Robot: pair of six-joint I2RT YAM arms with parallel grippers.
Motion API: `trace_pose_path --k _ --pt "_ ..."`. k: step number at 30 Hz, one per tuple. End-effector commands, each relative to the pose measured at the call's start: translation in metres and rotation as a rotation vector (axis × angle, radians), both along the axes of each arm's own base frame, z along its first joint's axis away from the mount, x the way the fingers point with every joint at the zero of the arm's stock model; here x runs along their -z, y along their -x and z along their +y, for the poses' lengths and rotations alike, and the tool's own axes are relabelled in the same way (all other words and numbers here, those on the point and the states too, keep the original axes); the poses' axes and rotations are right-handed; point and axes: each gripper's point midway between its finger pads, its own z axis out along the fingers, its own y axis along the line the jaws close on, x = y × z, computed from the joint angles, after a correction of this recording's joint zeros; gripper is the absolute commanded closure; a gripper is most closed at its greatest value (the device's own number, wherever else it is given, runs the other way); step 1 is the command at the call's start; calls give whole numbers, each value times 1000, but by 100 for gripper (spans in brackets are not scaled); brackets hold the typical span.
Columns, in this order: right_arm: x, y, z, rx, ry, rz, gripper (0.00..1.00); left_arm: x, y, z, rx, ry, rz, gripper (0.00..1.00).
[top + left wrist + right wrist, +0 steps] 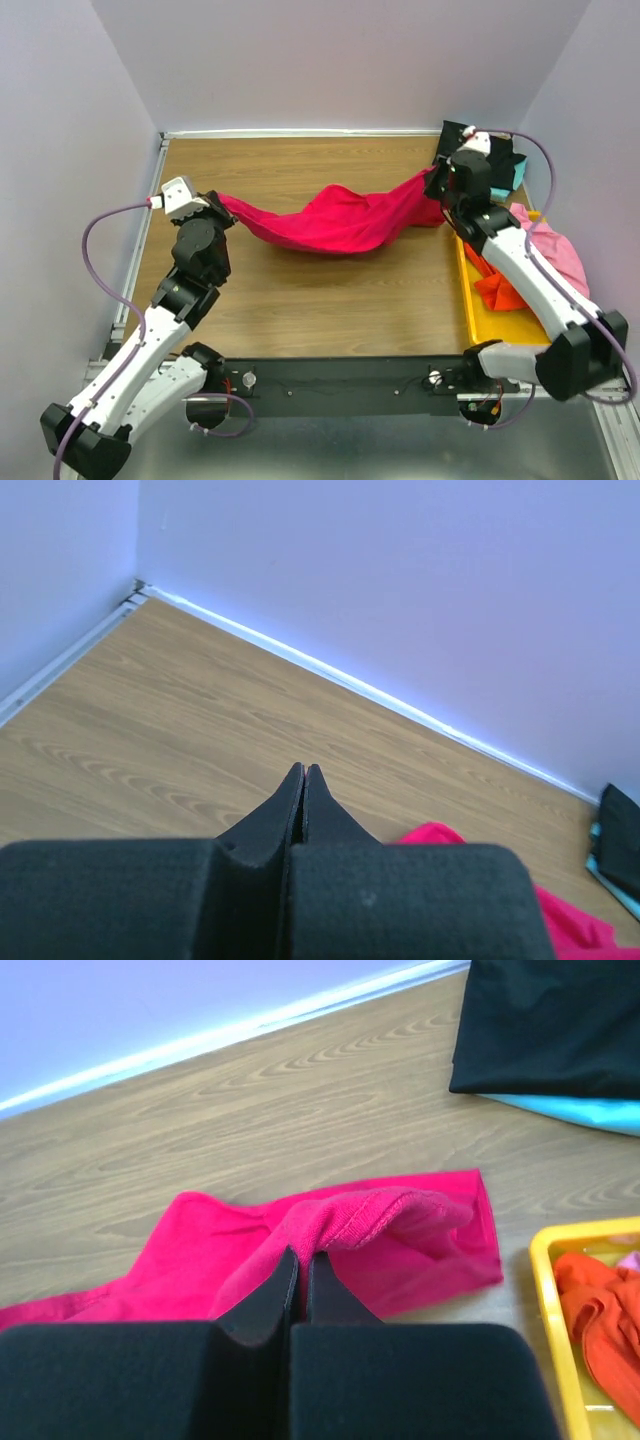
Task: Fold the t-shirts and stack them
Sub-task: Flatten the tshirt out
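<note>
The crimson-red t-shirt [340, 222] hangs stretched between both grippers above the wooden table, sagging in the middle. My left gripper [222, 203] is shut at its left end. In the left wrist view the jaws [303, 770] are pressed together and red cloth [440, 833] shows just below and to the right. My right gripper [437, 188] is shut on the right end. The right wrist view shows its fingertips [303, 1255] pinching a stitched hem fold of the red t-shirt [420, 1230]. A black t-shirt [505, 160] lies on a teal one [518, 172] at the back right.
A yellow bin [465, 290] stands along the table's right edge, under my right arm. It holds an orange t-shirt [500, 290] and a pink one [560, 250]. Walls close the table at the back and on both sides.
</note>
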Motion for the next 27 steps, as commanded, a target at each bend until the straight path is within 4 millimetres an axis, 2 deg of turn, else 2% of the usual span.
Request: trace_pose_path --k 1,2,3,4,5,7,8,9,10,11,13,17,20,22,23,27 --pt "42 -35 15 -28 65 127 97 28 -10 29 -146 -45 73 100" --pt "29 -39 18 -36 53 103 97 32 -13 35 -168 -51 82 100" --pt "46 -61 28 -49 66 144 97 37 -17 39 -175 -57 94 100" --pt "56 -70 36 -75 63 166 97 45 -23 44 -198 -66 111 100" --pt "78 -92 48 -92 68 208 94 50 -27 54 -218 -73 123 100" --pt "97 -111 59 -117 66 241 86 55 -35 60 -230 -74 135 100" --pt "112 -118 66 -140 69 268 76 64 -41 60 -231 -89 166 100" --pt "135 -123 70 -154 77 308 47 70 -44 62 -232 -98 188 100" --pt "139 -127 71 -152 80 312 34 75 -50 60 -226 -105 213 100" --pt "145 -127 71 -149 82 324 26 79 -51 60 -228 -110 225 100" --pt "158 -124 64 -122 107 346 17 83 -55 58 -217 -119 241 100" --pt "180 -121 36 -66 136 389 15 88 -60 52 -189 -124 254 100" --pt "186 -125 24 -56 116 398 15 91 -58 53 -184 -122 256 100" --pt "193 -130 9 -35 101 408 15 91 -55 52 -180 -121 253 100" --pt "192 -130 10 -43 96 406 16 91 -54 52 -177 -122 252 100" --pt "214 -130 -10 -14 73 453 16 90 -52 51 -166 -120 249 100"
